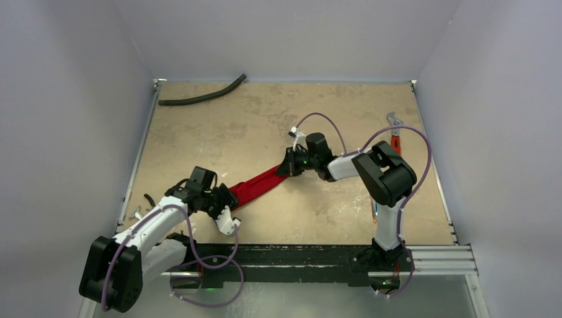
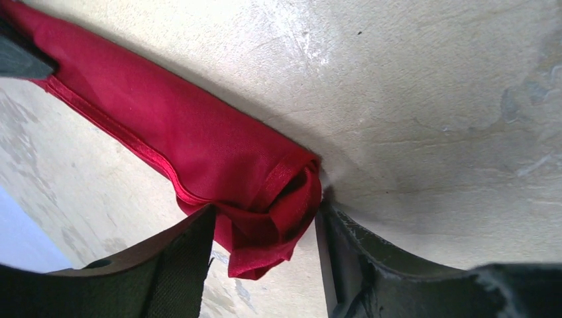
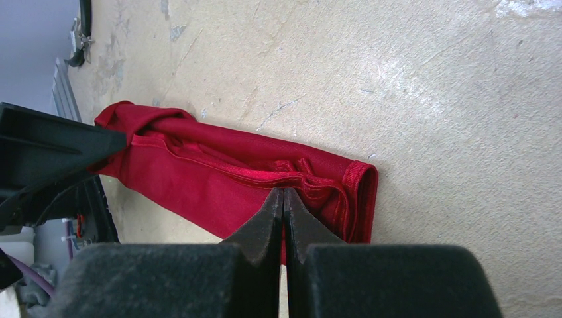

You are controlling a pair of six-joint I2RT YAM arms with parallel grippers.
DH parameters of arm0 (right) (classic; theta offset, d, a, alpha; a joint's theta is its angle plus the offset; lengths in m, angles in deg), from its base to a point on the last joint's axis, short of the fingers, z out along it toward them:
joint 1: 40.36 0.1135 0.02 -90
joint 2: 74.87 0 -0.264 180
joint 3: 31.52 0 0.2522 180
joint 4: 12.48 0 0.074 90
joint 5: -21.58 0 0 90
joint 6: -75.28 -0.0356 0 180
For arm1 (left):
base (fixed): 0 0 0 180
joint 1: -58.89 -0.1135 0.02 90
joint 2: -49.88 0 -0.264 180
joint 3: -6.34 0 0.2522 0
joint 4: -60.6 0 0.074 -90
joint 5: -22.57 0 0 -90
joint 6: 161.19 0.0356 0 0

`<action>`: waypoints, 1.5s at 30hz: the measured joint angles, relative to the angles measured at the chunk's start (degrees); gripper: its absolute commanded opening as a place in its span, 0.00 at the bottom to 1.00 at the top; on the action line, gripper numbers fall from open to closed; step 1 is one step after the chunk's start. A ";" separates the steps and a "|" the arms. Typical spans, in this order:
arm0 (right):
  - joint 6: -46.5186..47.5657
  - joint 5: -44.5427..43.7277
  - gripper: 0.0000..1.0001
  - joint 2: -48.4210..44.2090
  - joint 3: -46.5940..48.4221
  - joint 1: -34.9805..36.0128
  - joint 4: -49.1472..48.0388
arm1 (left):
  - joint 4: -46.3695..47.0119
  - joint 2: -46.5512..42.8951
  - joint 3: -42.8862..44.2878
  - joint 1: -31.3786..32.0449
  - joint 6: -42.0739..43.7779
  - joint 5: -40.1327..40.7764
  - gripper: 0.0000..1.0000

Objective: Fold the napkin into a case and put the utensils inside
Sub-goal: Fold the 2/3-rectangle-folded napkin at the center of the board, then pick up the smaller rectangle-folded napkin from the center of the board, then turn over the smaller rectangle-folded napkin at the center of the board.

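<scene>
napkin (image 1: 258, 185) lay folded narrow on tabletop (image 1: 265, 119) | right tool (image 3: 283, 195) was closed, apparently pinching far hem | left tool (image 2: 264, 215) stood half open astride near end | it should close squarely, without crushing the folds

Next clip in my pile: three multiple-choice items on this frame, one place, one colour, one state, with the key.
1. Where does the black curved hose lie?
A. far left corner of the tan table
B. under the left arm
C. by the right arm's base

2. What colour is the handle of the steel wrench?
A. green
B. orange
C. blue

3. How is the right gripper?
A. wide open
B. out of view
C. shut on the end of the folded bright red cloth napkin

Key: A, it lies along the far left edge; B, orange shows near the right rail; C, it is closed on the hem.
</scene>
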 measured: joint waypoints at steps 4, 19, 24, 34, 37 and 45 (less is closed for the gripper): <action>0.00 0.00 0.02 0.00 0.00 0.00 0.00 | 0.96 2.21 0.11 0.00 5.18 -0.59 0.37; 1.27 -0.28 0.17 -0.44 0.00 -0.11 0.81 | 6.32 4.83 -0.74 -0.04 4.39 -2.58 0.00; 7.26 -4.31 0.51 -6.78 -0.24 -0.11 5.73 | -1.53 10.69 13.22 -0.02 -8.96 -6.82 0.00; 25.68 -8.98 0.99 -23.67 3.67 -2.01 3.63 | -7.52 13.77 28.20 -0.02 -39.43 -16.24 0.00; 34.62 -3.13 0.99 -26.99 3.98 -3.26 4.66 | -10.16 13.94 29.83 -0.02 -43.74 -18.25 0.00; 58.66 14.19 0.99 -25.79 10.16 -3.19 27.15 | -18.53 13.99 38.03 -0.07 -47.08 -22.01 0.00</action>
